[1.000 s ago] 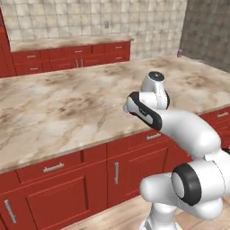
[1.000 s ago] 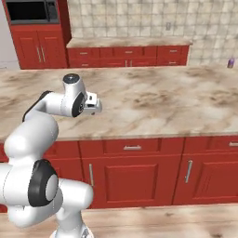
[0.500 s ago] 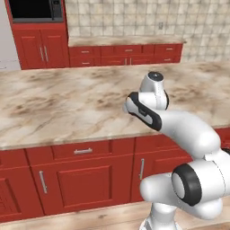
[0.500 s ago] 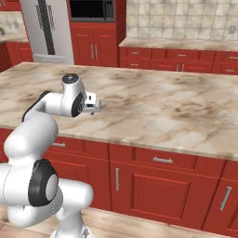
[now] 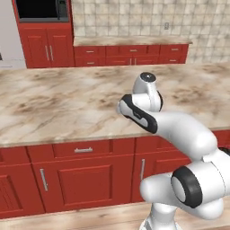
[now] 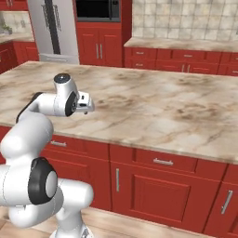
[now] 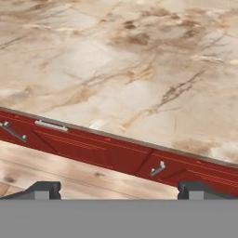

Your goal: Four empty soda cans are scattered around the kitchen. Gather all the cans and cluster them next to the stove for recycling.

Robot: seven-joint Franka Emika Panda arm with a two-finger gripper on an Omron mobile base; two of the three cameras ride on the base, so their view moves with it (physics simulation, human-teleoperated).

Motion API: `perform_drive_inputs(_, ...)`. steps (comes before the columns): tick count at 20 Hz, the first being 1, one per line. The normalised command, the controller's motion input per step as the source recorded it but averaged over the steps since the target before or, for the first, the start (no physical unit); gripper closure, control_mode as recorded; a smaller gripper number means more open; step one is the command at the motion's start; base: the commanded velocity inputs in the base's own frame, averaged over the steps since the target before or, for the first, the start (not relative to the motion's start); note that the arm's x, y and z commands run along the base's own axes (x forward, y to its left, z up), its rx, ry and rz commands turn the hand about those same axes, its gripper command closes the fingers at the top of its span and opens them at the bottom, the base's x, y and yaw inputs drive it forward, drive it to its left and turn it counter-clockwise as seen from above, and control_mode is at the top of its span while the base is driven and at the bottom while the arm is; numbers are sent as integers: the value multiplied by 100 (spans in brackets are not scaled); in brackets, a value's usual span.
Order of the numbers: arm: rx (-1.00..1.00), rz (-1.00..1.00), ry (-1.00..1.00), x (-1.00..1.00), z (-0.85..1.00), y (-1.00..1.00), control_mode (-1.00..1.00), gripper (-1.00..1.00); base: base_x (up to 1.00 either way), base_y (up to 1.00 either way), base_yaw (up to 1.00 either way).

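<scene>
The hand point(image 7: 118, 189) is released, its two dark fingertips point(image 7: 42, 189) standing far apart at the bottom of the hand view with nothing between them and touching nothing. It hangs above the near edge of the beige marbled table point(image 5: 67, 103), over the red drawer fronts point(image 7: 116, 155) below that edge. In the right base view the hand point(image 6: 86, 103) points out over the table's near left part. No soda can can be made out on the table. Red cabinets point(image 6: 100, 46) line the far wall.
</scene>
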Motion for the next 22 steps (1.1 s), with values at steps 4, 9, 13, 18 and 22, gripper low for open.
perform_drive_inputs(4,0,0,0,0,0,0,100,-100,0,-20,-22)
perform_drive_inputs(9,0,0,0,0,0,0,100,-100,5,-4,-27)
perform_drive_inputs(13,0,0,0,0,0,0,100,-100,20,-2,-17)
perform_drive_inputs(18,0,0,0,0,0,0,100,-100,30,-20,0)
perform_drive_inputs(22,0,0,0,0,0,0,100,-100,31,-44,2)
